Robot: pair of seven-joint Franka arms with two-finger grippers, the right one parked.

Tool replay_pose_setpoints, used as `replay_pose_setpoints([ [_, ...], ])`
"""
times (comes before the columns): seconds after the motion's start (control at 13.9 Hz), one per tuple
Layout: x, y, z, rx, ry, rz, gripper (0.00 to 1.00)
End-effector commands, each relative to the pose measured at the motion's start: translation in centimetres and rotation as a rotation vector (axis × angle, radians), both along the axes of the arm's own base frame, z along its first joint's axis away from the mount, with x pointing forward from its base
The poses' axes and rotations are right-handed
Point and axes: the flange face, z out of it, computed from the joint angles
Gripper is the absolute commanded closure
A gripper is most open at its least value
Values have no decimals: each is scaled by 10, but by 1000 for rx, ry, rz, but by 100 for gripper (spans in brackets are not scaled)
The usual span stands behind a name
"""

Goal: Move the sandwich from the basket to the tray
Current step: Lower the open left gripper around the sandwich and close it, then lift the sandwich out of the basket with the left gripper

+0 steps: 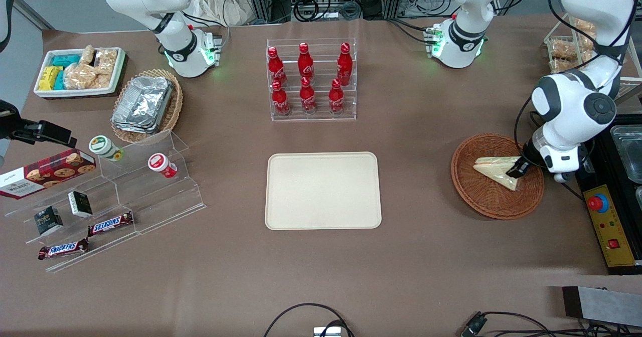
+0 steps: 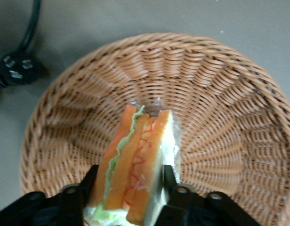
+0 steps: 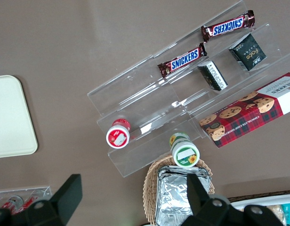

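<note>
The sandwich is a triangular wedge of white bread in clear wrap. In the left wrist view its cut edge faces the camera, showing orange layers, a wavy strip of green lettuce and thin red squiggles between pale bread slices, with a crinkle of wrap at its tip. In the front view it reads as a pale cream triangle with a yellowish lower edge. Its long axis runs across the frame there, slightly slanted: the narrow corner points toward the tray's side of the picture, and the broad end lies at the gripper.

It lies inside the basket, a round, shallow, reddish-brown wicker one at the right of the front frame, toward the working arm's end of the table. The sandwich sits in the upper half of the basket's bowl as seen there.

The gripper is down in the basket at the sandwich's broad end, its two black fingers pressed against the two bread faces, so it is clamped on the sandwich.

The tray, cream-beige with rounded corners and a low rim, lies flat at the centre of the front frame, well apart from the basket, with bare brown table between them. Above the tray in the frame stands a clear rack of red bottles.
</note>
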Motion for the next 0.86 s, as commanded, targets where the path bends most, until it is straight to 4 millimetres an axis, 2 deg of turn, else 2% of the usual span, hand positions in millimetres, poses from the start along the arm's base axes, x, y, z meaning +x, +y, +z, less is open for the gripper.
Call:
replay_pose_setpoints([
  [0.0,16,-22,0,-18,-13,6,72],
  [0.07,16,-22,0,-17,-12,3,85],
  [0.14,16,-22,0,-16,-12,1,92],
  [0.22,16,-22,0,-14,-12,-4,95],
  [0.43,12,-21,8,-3,16,-47,95],
  [0.65,9,-22,40,56,77,-180,94],
  [0.79,19,-35,73,77,142,-277,94],
])
